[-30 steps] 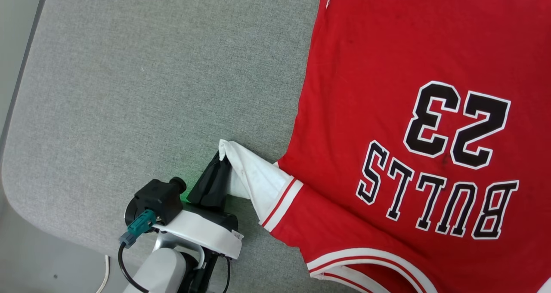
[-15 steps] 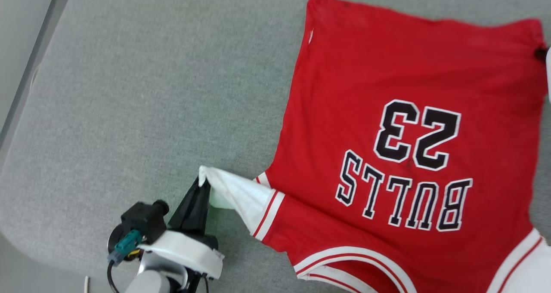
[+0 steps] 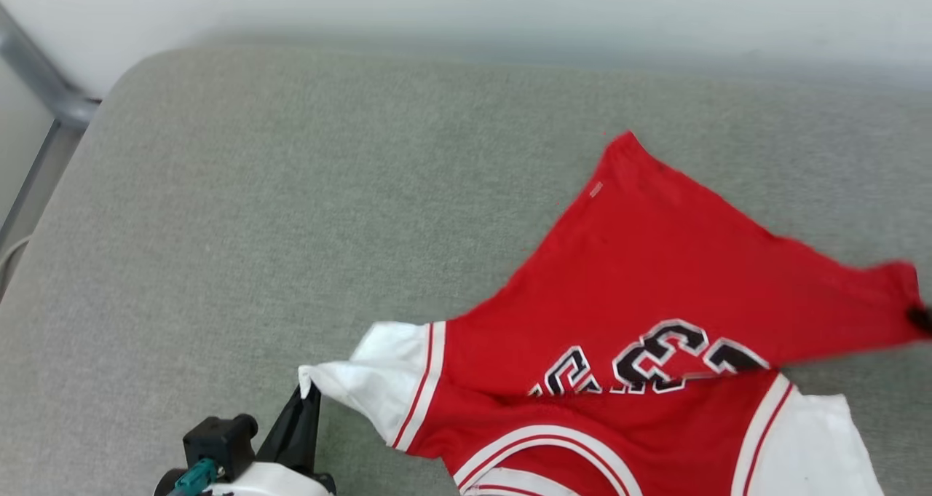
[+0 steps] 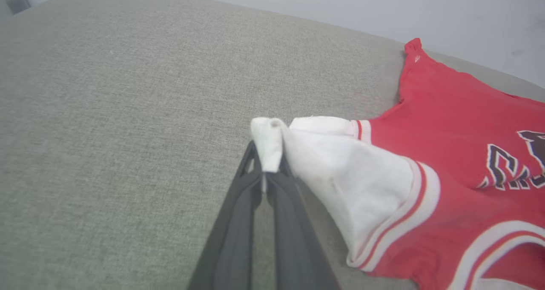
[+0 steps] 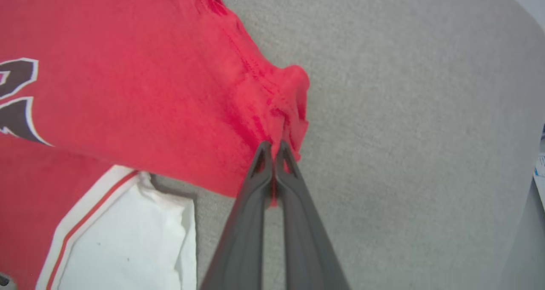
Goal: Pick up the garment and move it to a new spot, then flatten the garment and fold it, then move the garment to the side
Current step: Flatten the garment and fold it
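At the far left a metal rail runs just off the counter, whose rounded corner curves away toward the wall. A garment swung wide that way could drape over the edge. The left jaws are clamped on the very tip of the left sleeve, with only a narrow fold of white cloth between them. I think a sharp pull, or the weight of the body dragging on the rough cover, could draw that tip out. The garment lies right of centre, neck end nearest the robot, its lower half lifted and carried back over the chest so the lettering is partly hidden. The fold line looks askew. The far hem corner is held by nothing and seems to rest on the counter, so it may lag behind and leave a slanted, wrinkled fold if the held corner goes on alone. The right sleeve lies flat and loose under the raised cloth and could get trapped crooked beneath it. At the right, the right jaws are pressed together on the bunched red hem corner. That grip takes in more cloth, yet the wad could slip if both arms pull apart. For room, the broad bare stretch left of and beyond the garment is the safest. On the right, the right wrist view shows bare cover and then the counter's edge, so there is less margin there.
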`<state>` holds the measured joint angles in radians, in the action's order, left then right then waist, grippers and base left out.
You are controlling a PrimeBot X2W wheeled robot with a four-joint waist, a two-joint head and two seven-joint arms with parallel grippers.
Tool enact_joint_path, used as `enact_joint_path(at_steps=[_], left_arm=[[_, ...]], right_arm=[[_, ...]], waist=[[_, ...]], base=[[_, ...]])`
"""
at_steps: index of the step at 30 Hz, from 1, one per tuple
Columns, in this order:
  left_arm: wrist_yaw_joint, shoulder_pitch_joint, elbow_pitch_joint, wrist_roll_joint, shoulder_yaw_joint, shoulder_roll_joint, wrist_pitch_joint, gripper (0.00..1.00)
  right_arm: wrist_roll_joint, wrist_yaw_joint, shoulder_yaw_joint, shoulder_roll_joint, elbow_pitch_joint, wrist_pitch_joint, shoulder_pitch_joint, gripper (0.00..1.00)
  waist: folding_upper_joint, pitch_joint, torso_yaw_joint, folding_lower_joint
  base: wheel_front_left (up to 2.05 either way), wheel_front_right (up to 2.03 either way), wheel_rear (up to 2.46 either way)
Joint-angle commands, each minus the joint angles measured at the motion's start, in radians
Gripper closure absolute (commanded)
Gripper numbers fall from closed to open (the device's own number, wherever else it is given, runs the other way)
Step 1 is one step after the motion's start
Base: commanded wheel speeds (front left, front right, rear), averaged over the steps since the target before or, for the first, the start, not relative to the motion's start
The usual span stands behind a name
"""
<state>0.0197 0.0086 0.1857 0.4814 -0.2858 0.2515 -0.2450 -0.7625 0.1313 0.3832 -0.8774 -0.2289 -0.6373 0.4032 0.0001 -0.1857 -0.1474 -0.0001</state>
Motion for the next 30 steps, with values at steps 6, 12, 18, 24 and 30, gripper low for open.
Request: enact_joint_path(at_steps=[6, 12, 18, 24, 30], left_arm=[[0.015, 0.047, -0.007, 0.013, 0.002, 0.015, 0.012, 1.0], [0.019, 0.066, -0.008, 0.019, 0.003, 0.025, 0.018, 1.0], [0.02, 0.062, -0.007, 0.022, 0.0, 0.026, 0.017, 1.0], [0.022, 0.065, -0.005, 0.024, -0.004, 0.032, 0.018, 1.0], [0.024, 0.053, -0.018, 0.017, -0.014, 0.031, 0.017, 1.0]], right_arm=[[-0.04, -0.001, -0.112, 0.026, 0.035, 0.046, -0.287, 1.0], [-0.017, -0.001, -0.185, 0.106, 0.045, 0.038, -0.498, 1.0], [0.008, -0.001, -0.216, 0.215, 0.022, 0.017, -0.621, 1.0], [0.069, -0.001, -0.286, 0.233, 0.086, 0.095, -0.57, 0.0], [0.097, -0.001, -0.359, 0.223, 0.2, 0.132, -0.475, 0.0]], waist=[[-0.0001, 0.072, 0.041, 0.0001], [-0.0001, 0.085, 0.058, 0.0001], [-0.0001, 0.086, 0.059, 0.0001], [-0.0001, 0.094, 0.062, 0.0001], [-0.0001, 0.083, 0.052, 0.0001]], base=[[0.0, 0.0, 0.0], [0.0, 0.0, 0.0], [0.0, 0.0, 0.0], [0.0, 0.0, 0.0], [0.0, 0.0, 0.0]])
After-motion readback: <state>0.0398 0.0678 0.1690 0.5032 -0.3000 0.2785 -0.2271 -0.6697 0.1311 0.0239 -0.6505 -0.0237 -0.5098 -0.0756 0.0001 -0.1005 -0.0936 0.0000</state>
